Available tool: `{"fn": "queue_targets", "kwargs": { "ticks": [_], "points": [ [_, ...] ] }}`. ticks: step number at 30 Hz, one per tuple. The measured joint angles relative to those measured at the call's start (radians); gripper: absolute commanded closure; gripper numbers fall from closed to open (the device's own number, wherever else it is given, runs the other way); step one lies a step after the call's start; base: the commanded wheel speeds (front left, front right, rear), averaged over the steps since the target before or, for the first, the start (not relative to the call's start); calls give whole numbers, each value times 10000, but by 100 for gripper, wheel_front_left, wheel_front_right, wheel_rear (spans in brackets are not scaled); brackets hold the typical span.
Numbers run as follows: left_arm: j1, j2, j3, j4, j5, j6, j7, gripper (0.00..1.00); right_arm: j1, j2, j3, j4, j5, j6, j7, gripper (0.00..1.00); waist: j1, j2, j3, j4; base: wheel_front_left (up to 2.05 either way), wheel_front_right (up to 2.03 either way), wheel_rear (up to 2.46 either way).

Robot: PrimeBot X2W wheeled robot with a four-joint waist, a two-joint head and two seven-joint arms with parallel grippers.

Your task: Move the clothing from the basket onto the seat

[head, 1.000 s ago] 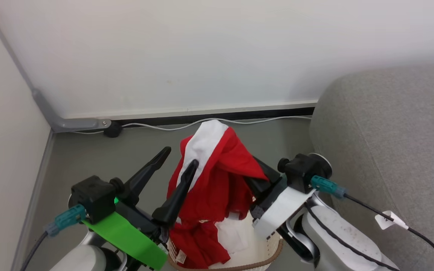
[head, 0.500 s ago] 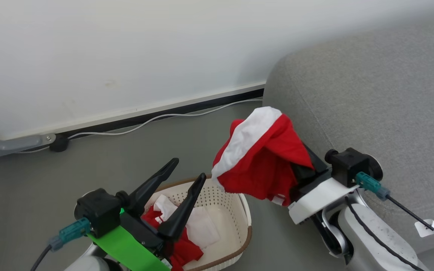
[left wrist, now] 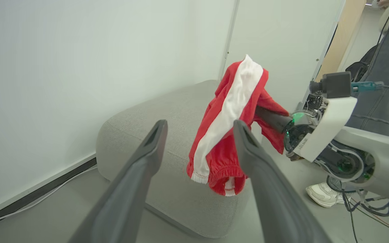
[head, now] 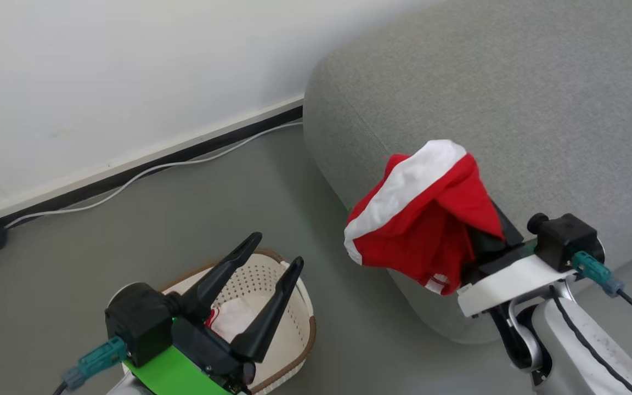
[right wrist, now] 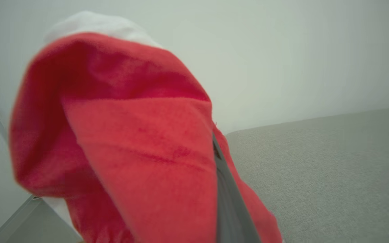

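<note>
Red garment, judged soft, light and floppy, hangs bunched in the right gripper's closed fingers near the sofa's corner, best pinched mid-bunch; left gripper spreads wide, empty, above the basket.

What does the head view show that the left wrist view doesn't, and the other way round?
Head view's own: the basket, with a second garment lying inside it. Left wrist view's own: a person's white shoe at lower right, and the gathered hem of the held garment hanging free. Shared: that red-and-white garment gripped by the right fingers, held up near the corner of the seat and not yet laid on it, and the left fingers spread with nothing between them.
</note>
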Motion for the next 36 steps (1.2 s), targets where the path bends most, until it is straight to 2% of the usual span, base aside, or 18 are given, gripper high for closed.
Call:
{"fn": "queue_targets", "kwargs": {
  "ticks": [7, 12, 13, 23, 30, 33, 36],
  "points": [
    [-12, -23, -523, -453, 125, -52, 230, 0, -122, -278, -1384, -123, 337, -171, 0, 100, 0, 0, 671, -534, 0, 0, 0],
    [-34, 121, -617, -711, 165, -125, 606, 0, -1182, -585, -2236, 213, 610, -249, 2, 100, 0, 0, 1297, -506, 0, 0, 0],
    [-34, 213, -571, -792, 153, -117, 658, 0, -1811, -619, -2558, 433, 729, -255, 69, 100, 0, 0, 1557, -426, 0, 0, 0],
    [-36, 667, -332, -1383, 88, 12, 1076, 0, -4643, -779, -4408, 1469, 1507, -407, 913, 100, 0, 0, 2751, 447, 0, 0, 0],
    [75, 1371, 702, -1935, -46, 633, 1068, 0, -6245, -1277, -5754, 2059, 1802, -420, 1289, 100, 1, 0, 3603, 1300, 0, 0, 0],
    [381, 1638, 1070, -2100, -161, 711, 1012, 0, -6556, -1542, -6121, 2506, 1741, -420, 1415, 100, 1, 0, 3980, 1695, 0, 0, 0],
    [674, 2052, 1569, -2318, -165, 815, 894, 0, -6872, -1484, -6773, 2803, 1745, -431, 1413, 100, 1, 0, 4367, 2083, 0, 0, 0]
  ]
}}
